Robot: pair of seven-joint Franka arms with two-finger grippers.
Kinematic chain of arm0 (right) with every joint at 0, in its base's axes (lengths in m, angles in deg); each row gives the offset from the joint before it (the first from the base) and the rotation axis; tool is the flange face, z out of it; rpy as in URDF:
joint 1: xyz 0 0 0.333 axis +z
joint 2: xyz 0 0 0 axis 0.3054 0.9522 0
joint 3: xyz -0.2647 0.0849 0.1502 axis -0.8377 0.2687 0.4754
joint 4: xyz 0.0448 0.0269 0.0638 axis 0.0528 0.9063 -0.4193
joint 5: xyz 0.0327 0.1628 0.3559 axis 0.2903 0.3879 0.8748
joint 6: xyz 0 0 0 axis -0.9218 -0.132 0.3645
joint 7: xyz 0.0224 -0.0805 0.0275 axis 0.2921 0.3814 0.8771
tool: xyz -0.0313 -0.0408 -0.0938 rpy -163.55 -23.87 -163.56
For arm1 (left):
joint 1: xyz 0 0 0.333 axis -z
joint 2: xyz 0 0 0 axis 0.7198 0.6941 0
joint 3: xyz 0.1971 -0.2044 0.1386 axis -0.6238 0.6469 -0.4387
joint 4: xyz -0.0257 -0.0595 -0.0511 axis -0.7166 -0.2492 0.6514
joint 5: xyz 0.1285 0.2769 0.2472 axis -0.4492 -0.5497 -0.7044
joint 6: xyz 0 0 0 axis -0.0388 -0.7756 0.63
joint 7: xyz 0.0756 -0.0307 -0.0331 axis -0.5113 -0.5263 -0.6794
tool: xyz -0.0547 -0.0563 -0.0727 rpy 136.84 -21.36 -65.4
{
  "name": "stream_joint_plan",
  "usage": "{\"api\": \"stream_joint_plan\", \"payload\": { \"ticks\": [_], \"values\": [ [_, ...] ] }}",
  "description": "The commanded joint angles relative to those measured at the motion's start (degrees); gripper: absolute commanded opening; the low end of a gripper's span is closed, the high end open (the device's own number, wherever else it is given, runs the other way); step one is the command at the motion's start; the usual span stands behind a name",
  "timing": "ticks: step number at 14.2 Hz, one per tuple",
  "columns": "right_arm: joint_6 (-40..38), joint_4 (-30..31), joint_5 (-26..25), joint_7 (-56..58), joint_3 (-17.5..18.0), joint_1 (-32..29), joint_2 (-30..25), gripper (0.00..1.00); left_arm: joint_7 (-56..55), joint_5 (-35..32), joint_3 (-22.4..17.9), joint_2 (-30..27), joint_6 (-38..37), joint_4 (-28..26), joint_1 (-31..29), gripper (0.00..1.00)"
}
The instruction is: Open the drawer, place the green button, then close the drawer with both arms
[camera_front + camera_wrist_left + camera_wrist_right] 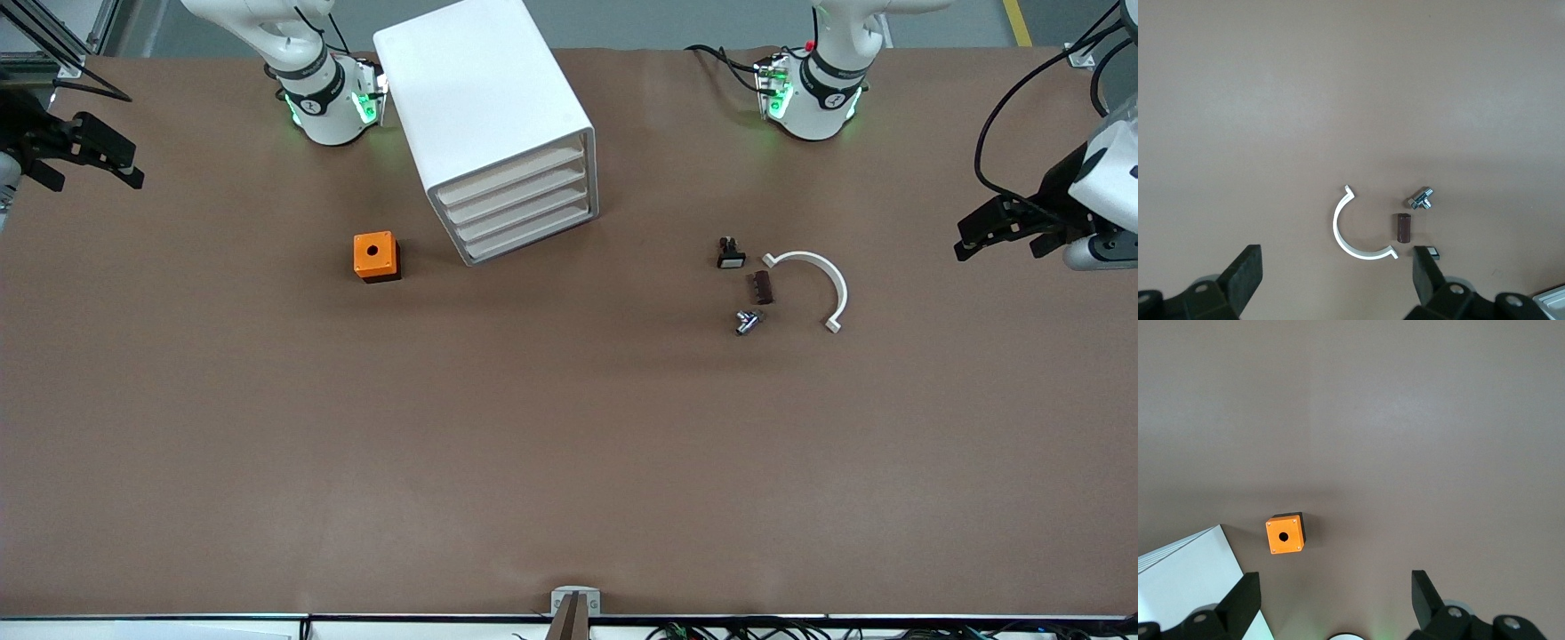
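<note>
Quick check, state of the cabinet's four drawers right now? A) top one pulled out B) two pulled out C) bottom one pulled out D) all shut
D: in the front view all four drawers sit flush in the white cabinet, none pulled out, and both open hands wait at the table's ends, the left hand and the right hand.

The small black piece (730, 253) near the white curved clip (813, 284) is too tiny to show any green cap. In the left wrist view a gripper finger (1426, 267) half covers it.
</note>
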Motion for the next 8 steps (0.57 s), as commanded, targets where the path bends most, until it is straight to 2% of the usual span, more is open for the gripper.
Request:
{"api": "stream_joint_plan", "payload": {
  "ticks": [1,4,8],
  "values": [
    [-1.11,-1.05,0.57,-0.81,0.01,0.26,0.37,1.00,1.09,-1.14,0.35,-1.47,1.08,-1.84,-0.22,0.99],
    [-0.24,-1.05,0.57,-0.37,0.01,0.26,0.37,1.00,1.09,-1.13,0.35,-1.38,1.08,-1.32,0.05,0.99],
    [1.09,-1.05,0.75,-0.19,0.10,0.26,0.29,1.00,0.65,-1.13,0.35,-0.51,-2.07,2.80,0.31,0.99]
  ]
}}
